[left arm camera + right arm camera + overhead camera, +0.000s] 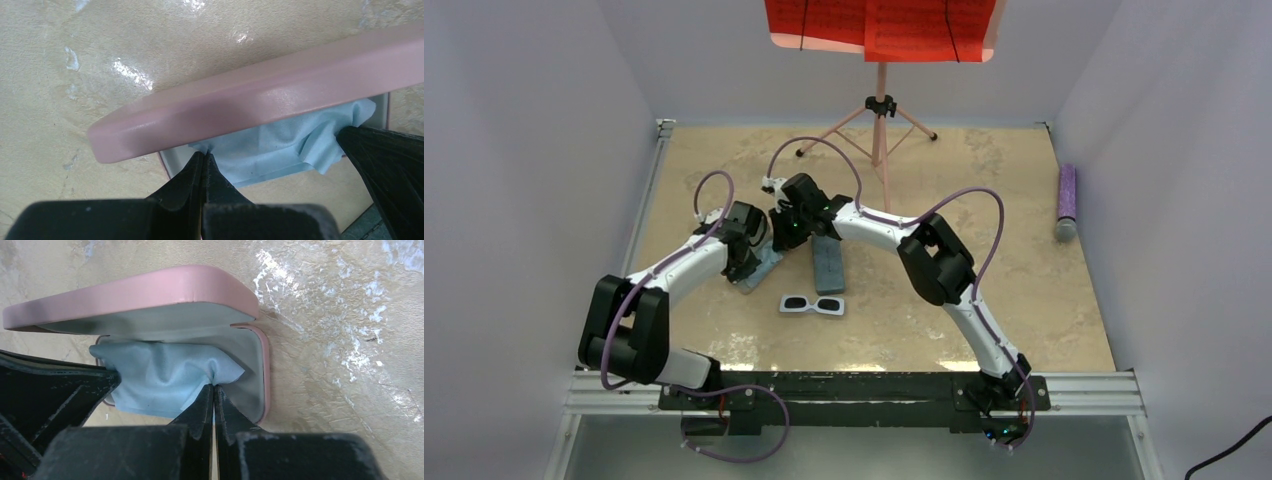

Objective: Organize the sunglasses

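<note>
The light blue cloth (160, 375) is pinched at two places inside the open pink case (150, 287): the jaws of the left gripper (202, 162) are clenched on one edge, those of the right gripper (214, 390) on a corner. The white sunglasses (812, 304) are found on the worktop (1024, 300), just in front of the grey-blue case (828, 265); the pink-purple pair is not seen. The cloth is probably best moved by both arms together and level, so that the lid is not knocked.

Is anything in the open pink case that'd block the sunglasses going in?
Yes: a light blue cloth lies bunched inside the pink case, pinched by the left gripper and right gripper. The white sunglasses lie outside it.
</note>
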Available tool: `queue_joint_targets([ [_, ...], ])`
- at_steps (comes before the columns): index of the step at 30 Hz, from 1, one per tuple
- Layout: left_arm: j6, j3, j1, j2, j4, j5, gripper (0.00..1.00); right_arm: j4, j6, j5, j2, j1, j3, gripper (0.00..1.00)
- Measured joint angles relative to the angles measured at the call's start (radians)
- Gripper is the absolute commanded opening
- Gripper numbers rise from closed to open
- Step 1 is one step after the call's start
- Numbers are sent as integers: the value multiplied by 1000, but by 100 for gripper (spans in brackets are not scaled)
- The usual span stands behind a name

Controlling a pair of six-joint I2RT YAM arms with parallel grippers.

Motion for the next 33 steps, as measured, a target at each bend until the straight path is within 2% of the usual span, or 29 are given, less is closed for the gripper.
queue_joint_targets([
  [4, -2, 1, 1, 27, -1, 1, 0, -3, 1, 4, 0, 0, 2, 0],
  [10, -4, 2, 1, 45, -7, 2, 0, -11, 9, 43, 1, 0, 20, 6],
  [18, -5, 5, 1, 47, -13, 5, 0, -37, 4, 114, 17, 1, 79, 22],
  [19, -5, 5, 1, 49, -15, 5, 3, -39, 2, 122, 17, 1, 81, 24],
  [22, -10, 5, 1, 52, -17, 9, 22, -46, -1, 128, 17, 0, 81, 27],
  [29, -14, 5, 1, 50, -28, 20, 26, -51, -2, 130, 15, 0, 80, 36],
  [33, -9, 8, 1, 19, -44, 32, 44, -57, -2, 144, -7, 0, 59, 43],
])
